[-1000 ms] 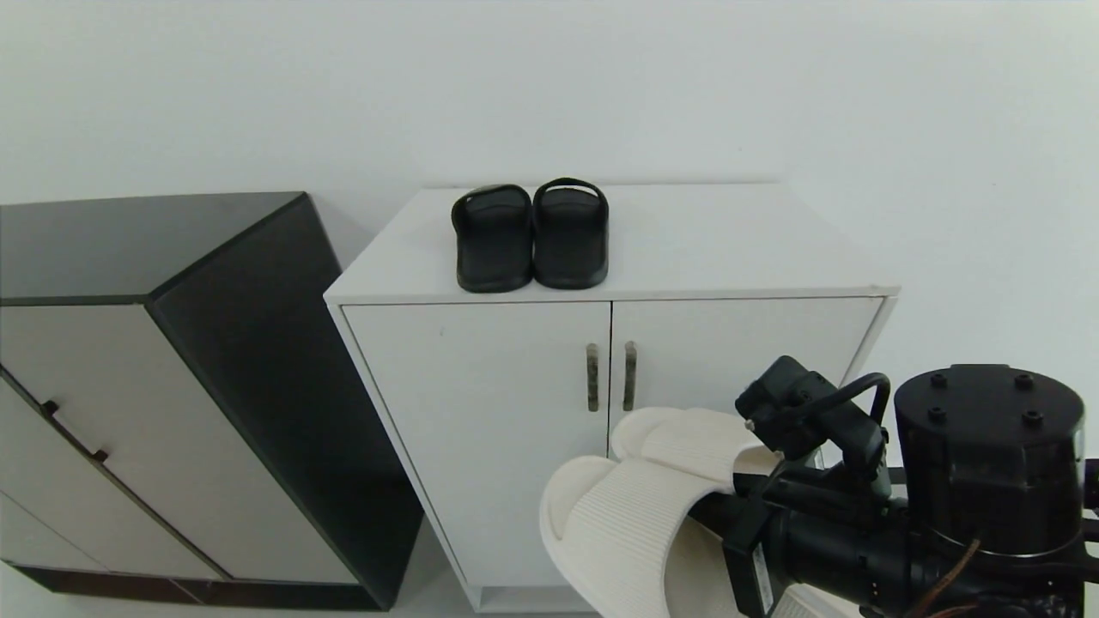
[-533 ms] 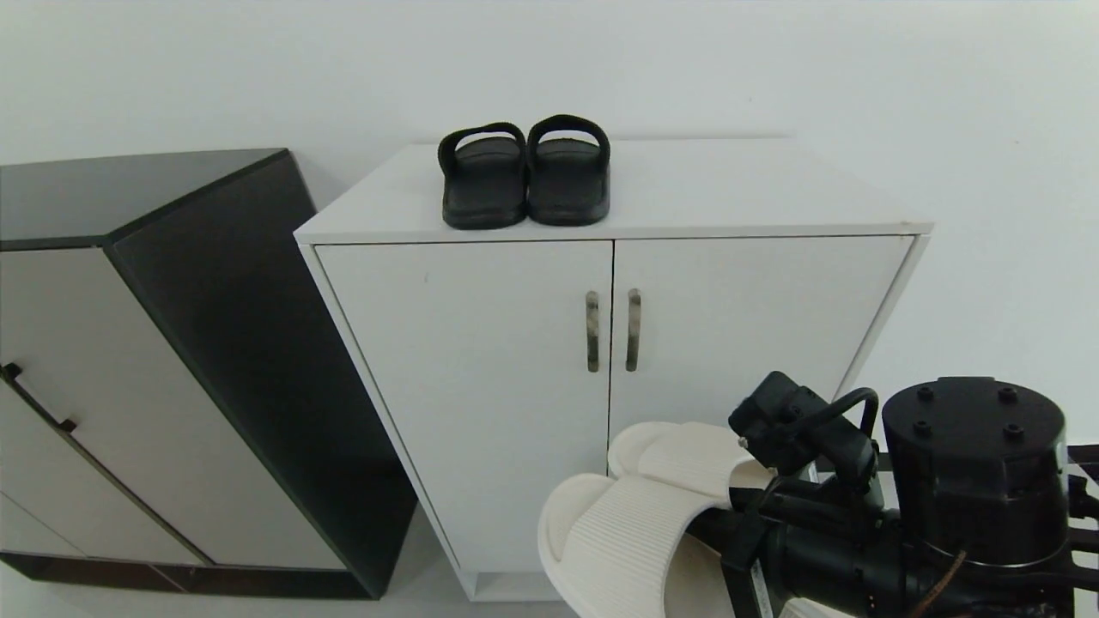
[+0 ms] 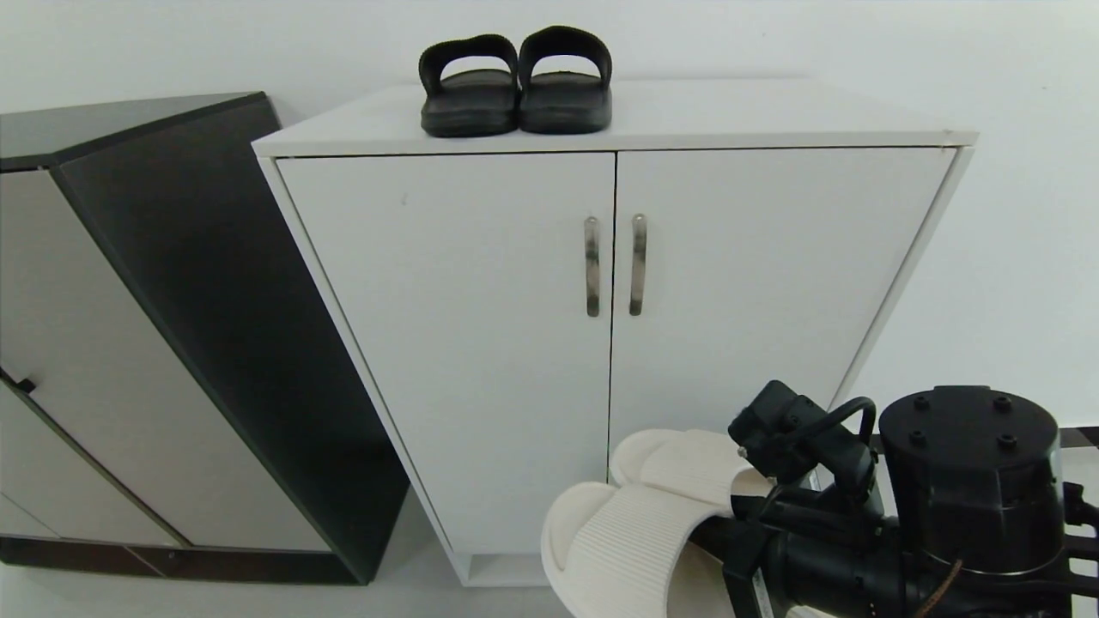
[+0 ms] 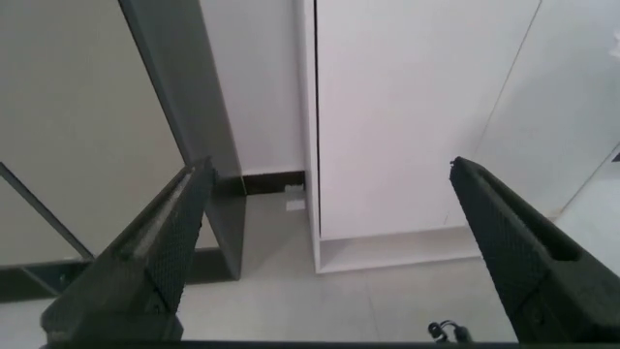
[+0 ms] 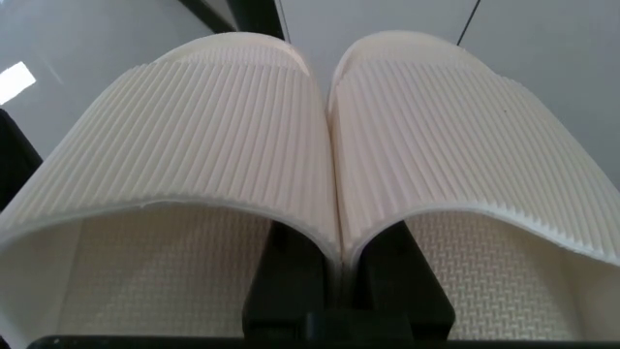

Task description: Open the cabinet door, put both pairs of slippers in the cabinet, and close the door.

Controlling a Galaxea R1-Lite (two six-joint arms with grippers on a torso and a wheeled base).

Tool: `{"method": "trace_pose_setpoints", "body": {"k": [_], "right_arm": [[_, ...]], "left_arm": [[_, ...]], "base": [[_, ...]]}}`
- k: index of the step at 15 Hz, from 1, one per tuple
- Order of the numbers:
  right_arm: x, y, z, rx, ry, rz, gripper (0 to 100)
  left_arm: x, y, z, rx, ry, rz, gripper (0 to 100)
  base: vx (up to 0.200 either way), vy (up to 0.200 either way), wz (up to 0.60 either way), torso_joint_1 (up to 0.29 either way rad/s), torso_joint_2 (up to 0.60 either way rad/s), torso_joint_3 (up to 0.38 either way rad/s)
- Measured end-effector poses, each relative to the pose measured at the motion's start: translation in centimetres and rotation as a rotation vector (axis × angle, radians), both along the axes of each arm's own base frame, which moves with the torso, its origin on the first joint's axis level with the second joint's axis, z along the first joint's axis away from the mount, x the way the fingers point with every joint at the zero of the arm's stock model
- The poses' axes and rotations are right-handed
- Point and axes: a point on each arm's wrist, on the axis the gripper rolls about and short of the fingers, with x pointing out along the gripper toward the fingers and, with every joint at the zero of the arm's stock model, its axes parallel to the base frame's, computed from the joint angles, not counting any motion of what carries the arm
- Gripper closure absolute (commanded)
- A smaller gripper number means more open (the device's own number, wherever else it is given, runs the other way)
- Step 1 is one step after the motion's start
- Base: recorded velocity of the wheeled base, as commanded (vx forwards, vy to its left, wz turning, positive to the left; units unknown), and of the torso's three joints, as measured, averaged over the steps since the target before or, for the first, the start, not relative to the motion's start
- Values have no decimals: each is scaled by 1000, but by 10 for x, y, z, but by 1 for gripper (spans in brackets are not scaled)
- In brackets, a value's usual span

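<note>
A white two-door cabinet (image 3: 481, 343) stands in front of me with both doors shut; its two metal handles (image 3: 614, 264) meet at the middle. On its top near the front edge sits a pair of black slippers (image 3: 515, 81). My right gripper (image 3: 728, 515) hangs low before the right door, shut on a pair of cream ribbed slippers (image 3: 627, 524). Its fingers (image 5: 291, 281) pinch the two inner walls of the cream slippers (image 5: 232, 136) together. My left gripper (image 4: 325, 252) is open near the floor, facing the cabinet's lower left corner (image 4: 407, 116).
A dark cabinet with beige fronts (image 3: 215, 326) stands close on the white cabinet's left, leaving a narrow gap. The same dark cabinet (image 4: 87, 126) is near my left gripper. Pale floor (image 4: 291, 291) lies below, and a plain wall stands behind.
The head camera has shifted, so the cabinet and black slippers sit higher in the picture and look nearer. My right gripper keeps its hold on the cream slippers.
</note>
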Motion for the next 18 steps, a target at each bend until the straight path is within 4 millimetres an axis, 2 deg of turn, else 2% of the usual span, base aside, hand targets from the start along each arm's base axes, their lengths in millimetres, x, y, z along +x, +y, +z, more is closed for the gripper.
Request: {"method": "trace_pose_setpoints", "body": {"k": [2,3,5,7,12,15,18], "right_arm": [[1,1,2,24,-21,-3,100],[1,1,3,39,-35,-8,100],[1,0,1,38,-42,-10,100],[0,-1,-1,24,-47,-4,100],[0,-2,-2,19,-45,-2,100],[0,-2,-2,21,-44,-2,100],[0,-2,-2,22,-43,0,100]], "left_arm": [[3,1,4,16,29,-49,0],[4,1,14,1,21,-82,0],[9,1,52,-48,-7,-146,0],[22,-2,80,-67,21,-232,0],[94,-26,128,-83,10,-517,0],[135,-56,150,-85,-1,-698,0],[163,-89,166,-89,13,-822,0]], "base": [[0,0,0,-17,386,364],[0,0,0,-17,198,198],[0,0,0,-2,88,75],[0,0,0,0,0,0],[0,0,0,0,0,0],[0,0,0,0,0,0],[0,0,0,0,0,0]]}}
